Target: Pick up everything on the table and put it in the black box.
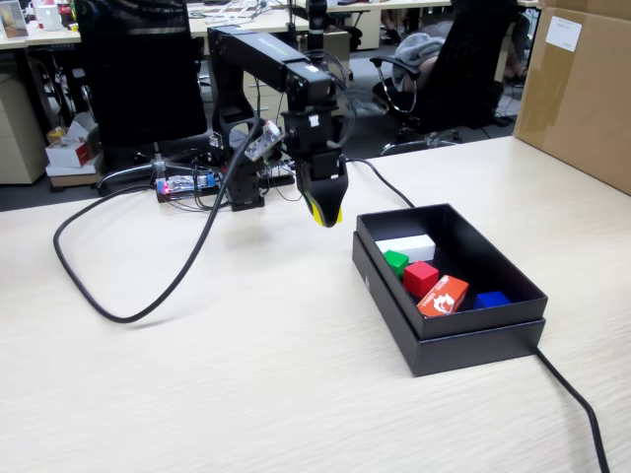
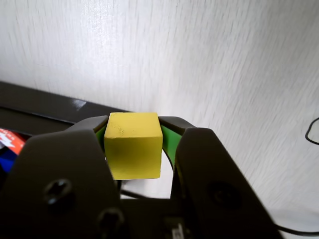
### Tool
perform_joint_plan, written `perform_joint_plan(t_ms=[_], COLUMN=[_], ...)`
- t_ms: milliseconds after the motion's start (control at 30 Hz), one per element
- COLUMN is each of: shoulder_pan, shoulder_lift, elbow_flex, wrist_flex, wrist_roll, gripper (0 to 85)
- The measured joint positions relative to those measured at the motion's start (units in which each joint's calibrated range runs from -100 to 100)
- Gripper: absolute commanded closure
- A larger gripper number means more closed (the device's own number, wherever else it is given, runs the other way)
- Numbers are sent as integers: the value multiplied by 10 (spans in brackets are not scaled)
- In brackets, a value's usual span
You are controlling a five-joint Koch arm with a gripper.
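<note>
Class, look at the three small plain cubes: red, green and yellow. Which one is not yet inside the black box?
The yellow cube. It is clamped in the claw, held above the table beside the black box, whereas the red cube and green cube already lie inside.

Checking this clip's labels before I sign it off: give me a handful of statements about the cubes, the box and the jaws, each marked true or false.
1. The gripper holds the yellow cube between its jaws. True.
2. The red cube lies on the table outside the black box. False: it is inside the box.
3. The green cube is in the box, beside the white block. True.
4. The yellow cube is already in the box. False: the fixed view shows it held above the table, left of the box.
5. The box is empty. False: it holds several items, including an orange-red carton.
</note>
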Motion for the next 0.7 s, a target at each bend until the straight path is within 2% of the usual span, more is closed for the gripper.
perform_joint_plan(t_ms=[300, 433, 700], shoulder_pan=[14, 28, 57], shoulder_lift=[23, 145, 375], elbow_flex=[208, 346, 472], wrist_flex=[-41, -44, -44], wrist_roll=[0, 4, 21], gripper=[761, 761, 761])
